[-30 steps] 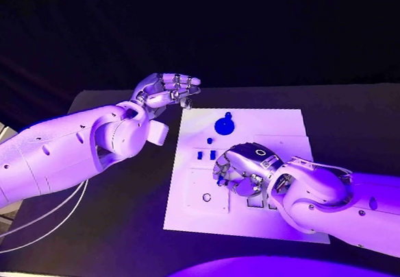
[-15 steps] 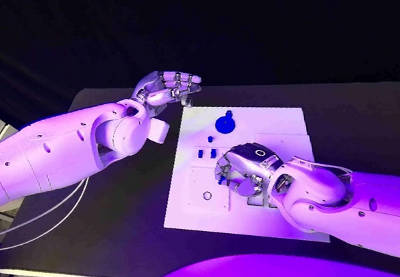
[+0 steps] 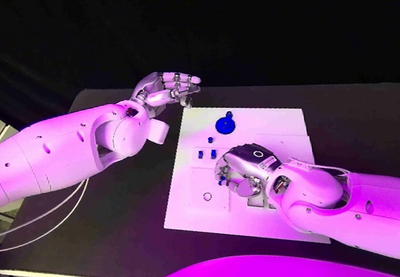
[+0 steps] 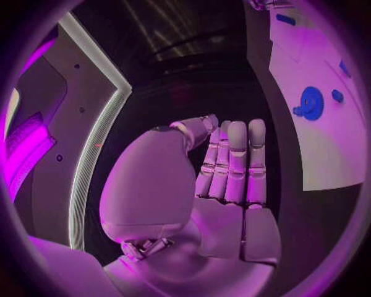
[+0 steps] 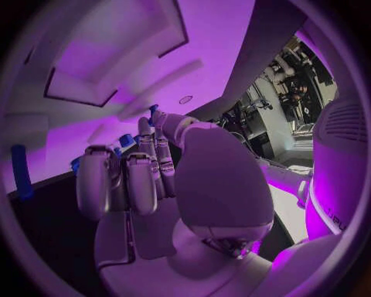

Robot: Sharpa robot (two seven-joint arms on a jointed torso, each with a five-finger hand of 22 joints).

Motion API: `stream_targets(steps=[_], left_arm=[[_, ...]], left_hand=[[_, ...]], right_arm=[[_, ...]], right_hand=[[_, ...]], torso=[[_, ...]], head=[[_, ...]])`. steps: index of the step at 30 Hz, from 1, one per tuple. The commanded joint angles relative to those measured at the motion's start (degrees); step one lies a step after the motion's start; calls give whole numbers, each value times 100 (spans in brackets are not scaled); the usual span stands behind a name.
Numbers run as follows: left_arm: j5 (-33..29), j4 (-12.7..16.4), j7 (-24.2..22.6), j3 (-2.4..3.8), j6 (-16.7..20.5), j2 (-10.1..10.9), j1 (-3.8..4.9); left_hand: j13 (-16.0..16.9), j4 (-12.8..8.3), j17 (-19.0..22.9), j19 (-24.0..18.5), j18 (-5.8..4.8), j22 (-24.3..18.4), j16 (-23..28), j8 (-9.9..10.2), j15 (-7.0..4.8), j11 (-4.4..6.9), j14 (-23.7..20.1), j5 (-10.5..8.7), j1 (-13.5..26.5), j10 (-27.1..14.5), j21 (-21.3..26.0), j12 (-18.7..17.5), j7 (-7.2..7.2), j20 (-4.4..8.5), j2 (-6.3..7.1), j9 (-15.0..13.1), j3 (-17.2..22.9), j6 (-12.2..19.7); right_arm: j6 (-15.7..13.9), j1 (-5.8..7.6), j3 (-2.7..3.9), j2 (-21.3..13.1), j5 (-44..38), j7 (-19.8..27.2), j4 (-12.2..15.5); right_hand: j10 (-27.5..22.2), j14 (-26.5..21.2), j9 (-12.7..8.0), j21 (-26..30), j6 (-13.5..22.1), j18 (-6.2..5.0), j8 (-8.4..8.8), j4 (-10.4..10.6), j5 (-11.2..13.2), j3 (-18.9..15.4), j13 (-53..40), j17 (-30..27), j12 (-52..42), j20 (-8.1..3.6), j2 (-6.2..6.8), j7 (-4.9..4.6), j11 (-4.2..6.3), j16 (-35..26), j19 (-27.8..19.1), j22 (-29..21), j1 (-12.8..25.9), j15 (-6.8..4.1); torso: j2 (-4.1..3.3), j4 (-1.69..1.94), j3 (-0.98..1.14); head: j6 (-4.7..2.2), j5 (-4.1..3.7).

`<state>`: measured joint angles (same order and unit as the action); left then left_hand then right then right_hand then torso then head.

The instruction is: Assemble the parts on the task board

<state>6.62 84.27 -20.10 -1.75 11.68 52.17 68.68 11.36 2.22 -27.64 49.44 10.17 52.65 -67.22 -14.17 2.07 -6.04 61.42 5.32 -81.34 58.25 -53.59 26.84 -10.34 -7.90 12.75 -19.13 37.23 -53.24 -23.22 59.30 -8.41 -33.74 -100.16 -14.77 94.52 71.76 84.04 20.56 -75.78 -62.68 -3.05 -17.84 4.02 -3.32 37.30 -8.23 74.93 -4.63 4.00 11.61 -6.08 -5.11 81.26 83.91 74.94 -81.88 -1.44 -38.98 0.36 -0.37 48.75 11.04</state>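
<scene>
The right hand point(image 3: 244, 170) crowds the middle of the task board point(image 3: 200, 211), beside small blue parts point(image 3: 206, 155); a round blue part point(image 3: 225, 124) stands farther back. Bare desk point(image 3: 111, 219) lies open beside the board, the left hand point(image 3: 166, 87) hovering off its far corner.

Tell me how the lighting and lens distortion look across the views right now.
Head view: magenta light washes the white task board, background dark. Left wrist view: fisheye bends the board edge by the round blue part. Right wrist view: the right hand sits dim, board bright.

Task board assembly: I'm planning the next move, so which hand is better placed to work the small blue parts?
Right. The right hand is over the task board beside blue parts; the left hand hovers off its far corner, holding nothing.
</scene>
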Motion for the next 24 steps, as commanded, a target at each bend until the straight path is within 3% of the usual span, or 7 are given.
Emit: stream_targets(steps=[1, 7, 15, 19, 24], left_arm=[[-43, 13, -50, 3, -7, -3, 6], [-43, 13, -38, 3, -16, 2, 6], [-43, 17, -28, 3, -19, 4, 6], [-43, 16, -24, 3, -20, 8, 6], [-43, 16, -15, 3, -29, 15, 6]], left_hand=[[8, 3, 6, 37, 35, -10, 34, 20, 6, -15, -1, 28, 49, -50, 28, 31, 9, 5, -33, 9, -38, 60], [8, 3, 6, 37, 35, -10, 34, 20, 6, -15, -1, 28, 49, -50, 28, 31, 9, 5, -33, 9, -38, 60], [8, 3, 6, 37, 35, -10, 34, 20, 6, -15, -1, 28, 49, -50, 28, 31, 9, 5, -33, 9, -38, 60], [8, 3, 6, 37, 35, -10, 34, 20, 6, -15, -1, 28, 49, -50, 28, 31, 9, 5, -33, 9, -38, 60], [8, 3, 6, 37, 35, -10, 34, 20, 6, -15, -1, 28, 49, -50, 28, 31, 9, 5, -33, 9, -38, 60]], right_arm=[[81, -24, -11, 15, -207, -139, -9], [193, -33, -13, 20, -220, -100, 9], [725, -34, -22, 34, -152, 20, 17], [691, -34, -28, 37, -132, 18, 0], [447, -34, -32, 39, -118, -21, -7]], right_hand=[[300, 315, 11, 13, -2, 35, -25, -48, -6, 6, -5, 89, -17, -22, -42, -44, 256, -23, 227, 940, 14, -43], [301, 315, 13, 22, -2, 33, -25, -52, -6, 7, -5, 93, -15, -21, -42, -44, 256, -21, 224, 937, 18, -43], [231, 313, 34, 85, 45, 21, 5, -76, -1, -47, 14, 73, 70, -13, 9, -61, 219, -26, 203, 921, 191, 3], [116, 301, 14, 198, 156, 3, 99, -22, -1, -158, 46, 34, 111, 15, 134, -76, 176, -48, 166, 885, 435, 42], [-108, 316, -26, 306, 273, -14, 218, 16, -1, -204, 108, 85, 119, 59, 253, -134, 105, -2, 134, 852, 568, 98]], torso=[[-1, 2, 3], [1, -4, 2], [3, -7, 1], [1, -7, 4], [0, -7, 5]], head=[[0, -2], [8, 5], [18, -1], [18, 0], [10, -4]])
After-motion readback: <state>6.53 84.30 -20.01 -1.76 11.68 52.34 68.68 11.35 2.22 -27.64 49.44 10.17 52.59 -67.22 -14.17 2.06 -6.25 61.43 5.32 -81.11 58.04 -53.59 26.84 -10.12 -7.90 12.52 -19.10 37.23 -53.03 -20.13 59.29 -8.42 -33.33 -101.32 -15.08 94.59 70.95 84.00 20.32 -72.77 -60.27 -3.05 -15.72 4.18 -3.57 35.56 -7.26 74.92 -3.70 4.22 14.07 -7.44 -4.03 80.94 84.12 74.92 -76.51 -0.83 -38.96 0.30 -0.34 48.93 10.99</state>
